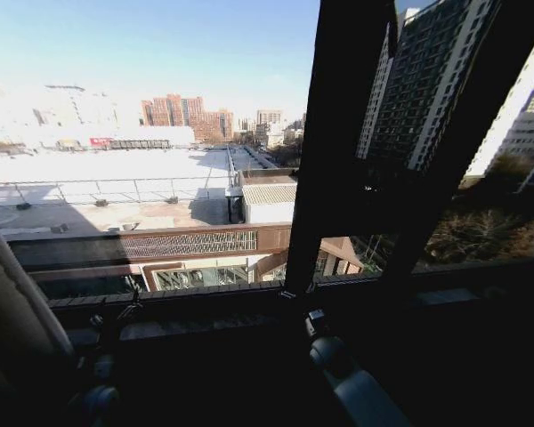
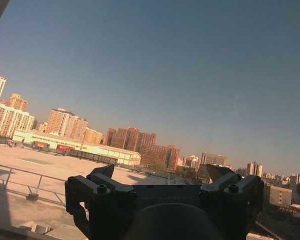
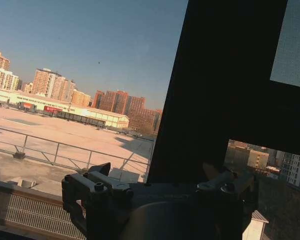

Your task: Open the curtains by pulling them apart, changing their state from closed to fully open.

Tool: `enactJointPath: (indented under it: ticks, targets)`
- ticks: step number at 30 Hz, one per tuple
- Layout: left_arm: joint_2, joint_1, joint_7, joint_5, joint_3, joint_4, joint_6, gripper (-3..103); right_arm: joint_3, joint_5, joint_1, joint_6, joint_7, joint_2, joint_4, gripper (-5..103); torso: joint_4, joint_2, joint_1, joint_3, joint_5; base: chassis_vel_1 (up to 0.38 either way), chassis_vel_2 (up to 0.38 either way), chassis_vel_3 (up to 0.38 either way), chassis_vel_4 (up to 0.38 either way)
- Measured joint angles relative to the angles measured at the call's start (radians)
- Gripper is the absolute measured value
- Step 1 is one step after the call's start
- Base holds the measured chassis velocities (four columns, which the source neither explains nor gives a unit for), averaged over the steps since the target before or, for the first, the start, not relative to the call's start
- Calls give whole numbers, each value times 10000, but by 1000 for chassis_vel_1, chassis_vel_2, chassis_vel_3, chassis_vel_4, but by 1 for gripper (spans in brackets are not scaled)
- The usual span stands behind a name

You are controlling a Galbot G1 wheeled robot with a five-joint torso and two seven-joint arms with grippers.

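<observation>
- The left arm [image 1: 98, 391] sits low at the lower left of the head view, in deep shadow below the sill, its gripper [image 1: 129, 311] pointing up toward the window.
- In the left wrist view the left gripper [image 2: 162, 175] has its two fingers [image 2: 102, 172] spread wide, released, with nothing between them except sky and city beyond the glass.
- The right arm [image 1: 356, 382] rises from the lower middle of the head view, its grey rounded link angled up and left toward the sill, with the gripper [image 1: 316, 322] at the tip just below the window frame [image 1: 338, 133].
- In the right wrist view the right gripper [image 3: 160, 175] also has its fingers [image 3: 102, 170] held apart, grasping nothing; the left finger stands against the bright rooftop, the right finger against the dark frame.
- Neither gripper touches the fabric.
- The curtain [image 1: 13, 302] shows as a cream-beige bunched band at the far left edge of the head view, slanting from the left edge down toward the left arm, gathered tightly with soft folds.
- A thin dark sliver at the upper corner of the left wrist view may be curtain too; I cannot tell.
- The glass between the curtain and the frame is uncovered, showing a pale rooftop [image 1: 116, 169], a railing and distant red-brown buildings [image 1: 182, 111].
- Right of the frame, a tall tower [image 1: 418, 80] and trees show through the pane.
</observation>
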Motion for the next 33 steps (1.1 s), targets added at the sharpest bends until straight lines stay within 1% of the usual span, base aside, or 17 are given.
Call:
enactJointPath:
  ticks: [14, 16, 20, 22, 27, 31, 33]
  targets:
    - [0, 0, 5, 0, -2, 1, 0, 100, 0, 0, 0, 0, 0, -1, 0, 100, -3, 0, -1, 0, 0, -354, -348, 349, 353]
    - [0, 0, 5, 0, -3, 2, 0, 100, 0, 0, 0, 0, 0, 0, 0, 100, 1, 0, -2, 0, -1, -374, -346, 364, 366]
    - [0, 0, 5, 0, -3, 2, 0, 100, 0, 0, 0, 0, 0, -1, 0, 100, -3, 0, -1, 0, -2, -357, -357, 352, 337]
    - [0, 0, 5, 0, -3, 2, 0, 100, 0, 0, 0, 0, 0, 0, 0, 100, 0, -1, 0, 0, -3, -355, -348, 348, 350]
    - [0, 0, 5, 0, -3, 1, 0, 100, 0, 0, 0, 0, 0, 0, 0, 100, -1, 0, -1, 0, 1, -363, -337, 360, 356]
    - [0, 0, 4, 0, -2, 2, 1, 100, 0, 0, 0, 0, 0, 0, 0, 100, -2, -1, 0, 0, -6, -359, -372, 340, 369]
    - [1, 0, 5, 0, -3, 2, 1, 100, 0, 0, 0, 0, 0, 0, 0, 100, 0, 0, -1, 0, -1, -353, -340, 366, 346]
